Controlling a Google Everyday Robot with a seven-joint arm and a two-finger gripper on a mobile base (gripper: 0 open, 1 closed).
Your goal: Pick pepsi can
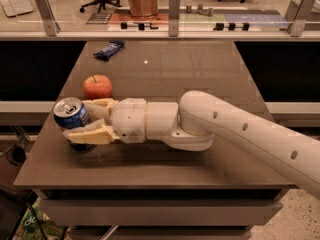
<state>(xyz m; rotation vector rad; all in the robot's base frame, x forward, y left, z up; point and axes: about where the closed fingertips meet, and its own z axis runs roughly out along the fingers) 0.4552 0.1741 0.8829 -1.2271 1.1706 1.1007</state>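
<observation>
My end effector (79,121), lying low along the surface (200,74), pinches the pepsi can (68,109) between its two fingers, the can standing upright, long axis vertical, near the surface's left edge in view, just beside the apple (97,86).

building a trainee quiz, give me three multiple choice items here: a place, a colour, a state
1. Where is the apple? A) just beyond the pepsi can B) nearer the camera than it C) on top of it
2. The can's body is: A) green B) yellow C) blue
3. The gripper is: A) open above the apple B) shut on the can C) resting far from the can
Key: 1 A, it sits right behind the can; 2 C, blue side under a silver top; 3 B, it clamps both sides of the can.
</observation>
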